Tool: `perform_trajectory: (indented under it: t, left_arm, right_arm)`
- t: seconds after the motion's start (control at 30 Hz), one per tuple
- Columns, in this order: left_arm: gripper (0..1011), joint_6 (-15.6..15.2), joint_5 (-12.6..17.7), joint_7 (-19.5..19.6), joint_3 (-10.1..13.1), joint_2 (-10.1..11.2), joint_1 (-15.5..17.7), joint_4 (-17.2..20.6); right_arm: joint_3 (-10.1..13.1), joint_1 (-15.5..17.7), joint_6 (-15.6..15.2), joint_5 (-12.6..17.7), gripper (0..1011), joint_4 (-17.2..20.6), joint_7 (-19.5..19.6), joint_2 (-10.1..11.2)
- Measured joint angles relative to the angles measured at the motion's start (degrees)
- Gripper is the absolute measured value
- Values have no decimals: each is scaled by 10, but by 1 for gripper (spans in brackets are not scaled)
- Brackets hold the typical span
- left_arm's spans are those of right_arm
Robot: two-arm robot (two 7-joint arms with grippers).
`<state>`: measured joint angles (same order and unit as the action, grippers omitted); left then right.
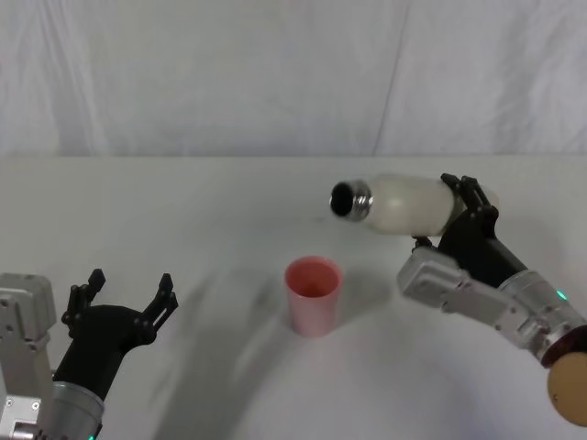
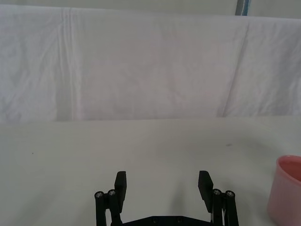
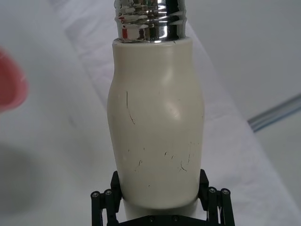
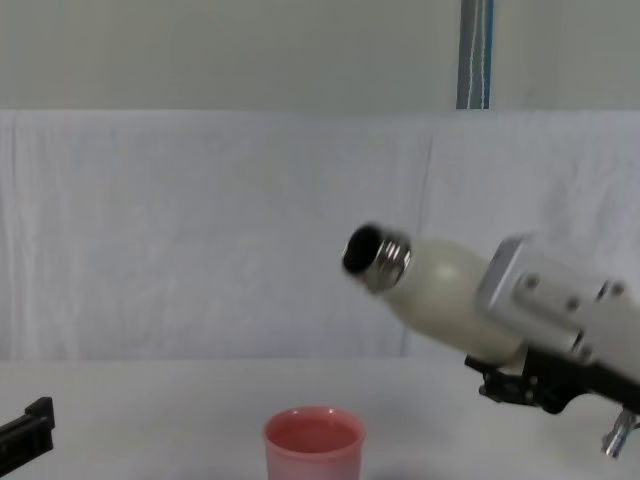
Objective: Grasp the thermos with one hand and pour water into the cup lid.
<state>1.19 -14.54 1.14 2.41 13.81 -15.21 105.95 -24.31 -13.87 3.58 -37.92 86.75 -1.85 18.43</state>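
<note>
1. Look to your far left, at about 8 o'clock on the table [image 1: 183,202]. The left gripper [image 1: 128,291] sits there, low and close to the robot. Its two black fingers [image 2: 120,184] are spread wide apart and there is nothing between them.
2. Next, near the middle, you see the cup lid [image 1: 314,295]. It is small and pink. It stands upright on the white table with its open side up. It is well apart from the left gripper, out at about 3 o'clock from it.
3. Now look up and a little to the right of the cup lid, at about 1 o'clock. The thermos [image 1: 404,203] is up in the air there. It is tipped over almost flat. Its shiny steel neck [image 4: 386,262] and dark open mouth point to the left. The mouth is above the cup lid and a bit to its right, not touching it.
4. Last, on your right, the right gripper [image 1: 466,203] holds the thermos. Its jaws are clamped on the wide bottom end of the cream body, one finger on each side, as the right wrist view shows you
</note>
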Motion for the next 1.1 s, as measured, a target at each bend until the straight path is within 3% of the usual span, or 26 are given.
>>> perform_trajectory:
  t: [0.07,0.17,0.27,0.57,0.6,0.83,1.1]
  left_arm:
    - [1001,0,0,0,0,0,0,0]
    - [1001,0,0,0,0,0,0,0]
    - [1001,0,0,0,0,0,0,0]
    - [1001,0,0,0,0,0,0,0]
    - [1001,0,0,0,0,0,0,0]
    - [1001,0,0,0,0,0,0,0]
    - [1001,0,0,0,0,0,0,0]
  right_arm:
    - [11,3,5,26,962,3,-8,-6]
    - [39,11,14,89,962,9,-26,-20]
    - [54,15,17,123,962,12,-37,-28]
    - [114,27,18,266,962,19,-85,-60]
    - [114,27,18,266,962,19,-85,-60]
    - [138,32,3,345,962,20,-112,-74]
    - [151,39,-15,425,962,19,-138,-82]
